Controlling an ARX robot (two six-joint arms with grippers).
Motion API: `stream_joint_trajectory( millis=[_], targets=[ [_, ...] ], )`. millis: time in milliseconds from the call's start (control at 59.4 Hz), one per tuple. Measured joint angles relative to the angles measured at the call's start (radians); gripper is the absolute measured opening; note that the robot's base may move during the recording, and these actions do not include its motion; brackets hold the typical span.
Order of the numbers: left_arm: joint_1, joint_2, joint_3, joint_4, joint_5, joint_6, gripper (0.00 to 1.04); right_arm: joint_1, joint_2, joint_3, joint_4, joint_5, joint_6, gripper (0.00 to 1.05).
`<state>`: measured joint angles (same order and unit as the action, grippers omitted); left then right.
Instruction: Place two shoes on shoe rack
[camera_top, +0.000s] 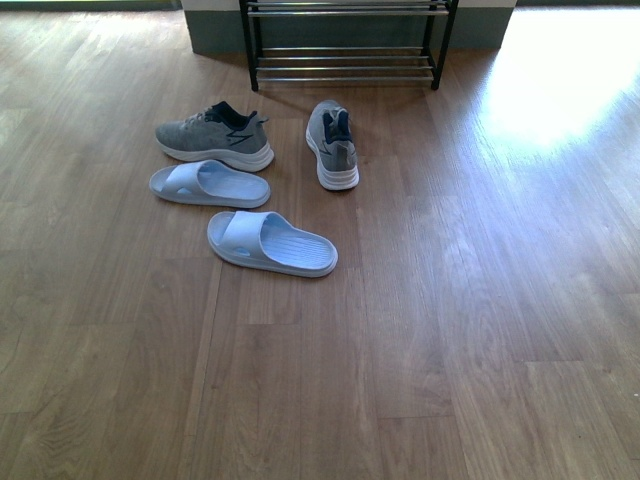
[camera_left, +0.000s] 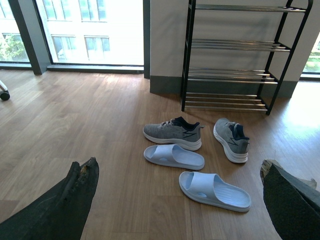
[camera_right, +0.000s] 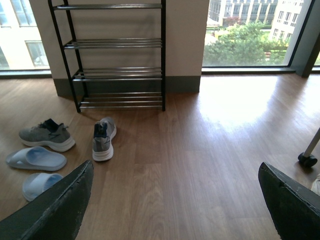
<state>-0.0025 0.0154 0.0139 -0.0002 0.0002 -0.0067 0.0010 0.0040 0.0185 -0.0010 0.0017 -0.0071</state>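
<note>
Sunlit wood floor (camera_top: 450, 350), tall windows (camera_right: 250, 30)

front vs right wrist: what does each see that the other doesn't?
Front only: the near slide whole; in the right wrist view a finger hides part of it. Right wrist only: the shoe rack up to its top tier, a window with trees outside, a caster wheel, and the right gripper, jaws wide apart. Both: the left grey sneaker, the right grey sneaker, the far slide, the rack's lower bars, the wood floor.
</note>
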Motion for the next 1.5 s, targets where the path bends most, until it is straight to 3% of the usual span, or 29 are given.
stream_joint_trajectory(
  millis=[1498],
  targets=[
    [0.0, 0.0, 0.0, 0.0, 0.0, 0.0, 0.95, 0.0, 0.0, 0.0, 0.0, 0.0, 0.0, 0.96]
  ],
)
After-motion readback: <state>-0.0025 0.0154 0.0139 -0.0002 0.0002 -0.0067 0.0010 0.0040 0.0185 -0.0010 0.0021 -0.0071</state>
